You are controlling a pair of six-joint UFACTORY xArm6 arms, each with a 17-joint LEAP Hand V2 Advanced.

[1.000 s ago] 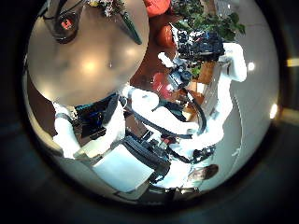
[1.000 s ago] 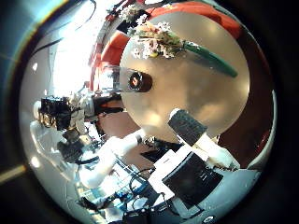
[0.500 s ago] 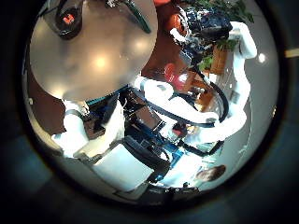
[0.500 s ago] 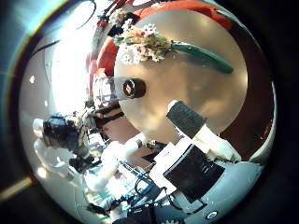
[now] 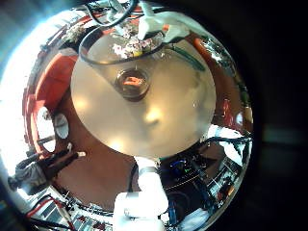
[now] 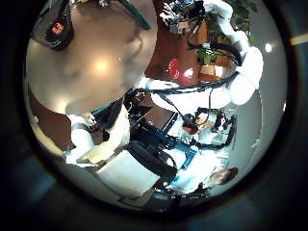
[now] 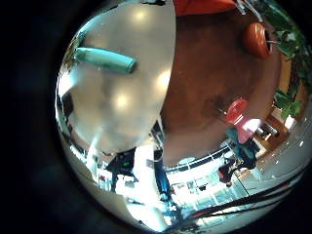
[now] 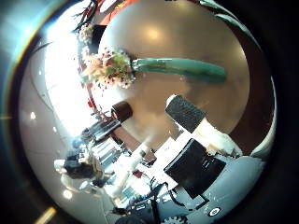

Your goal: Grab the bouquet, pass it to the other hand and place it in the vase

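The bouquet lies flat on the round table (image 8: pixel 187 28), with its flowers (image 8: pixel 107 67) by the table's edge and its long wrapped stem (image 8: pixel 177 67) pointing inward. It fills much of the right thumb side palm view, so my right hand (image 8: pixel 201 126) is close over it, with a straight finger that holds nothing. The stem also shows in the right little finger side palm view (image 7: pixel 105 60). The vase (image 5: pixel 133 83) stands upright near the bouquet (image 5: pixel 130 43). My left hand (image 5: pixel 140 188) is open, close by the vase.
A cable loop (image 5: pixel 96 53) hangs close in front of the left little finger side camera. Chairs and furniture (image 7: pixel 234 107) stand on the floor around the table.
The right palm has come closer to the bouquet, which now looks larger and nearer in its view. The right arm has swung further over the table.
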